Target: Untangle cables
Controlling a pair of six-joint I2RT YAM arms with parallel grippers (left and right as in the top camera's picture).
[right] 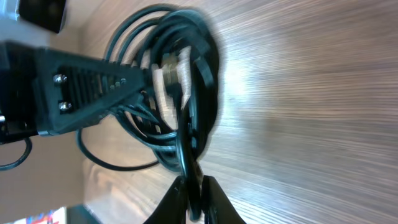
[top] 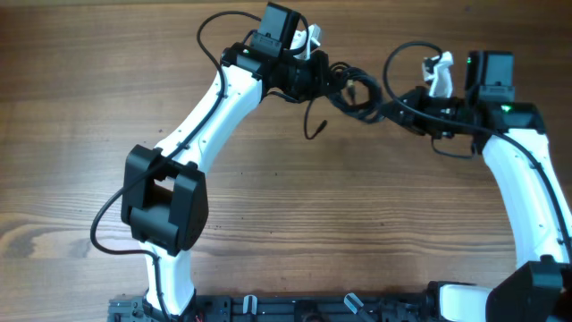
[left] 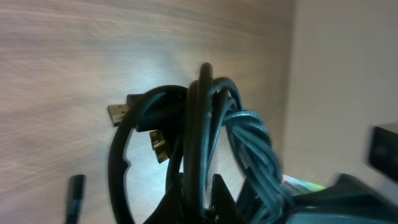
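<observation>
cables [top: 353,89]: knotted bundle, upper centre of the overhead frame, above the table [top: 268,233] | left gripper [left: 199,202]: clamped on several strands | right gripper [right: 196,196]: pinching 1 loop | step: draw the 2 apart slowly, low; ease off if plug [left: 117,113] snags

Both arms bent inward, left hand [top: 327,80] and right hand [top: 393,109] near each other, fingers pinched closed
</observation>
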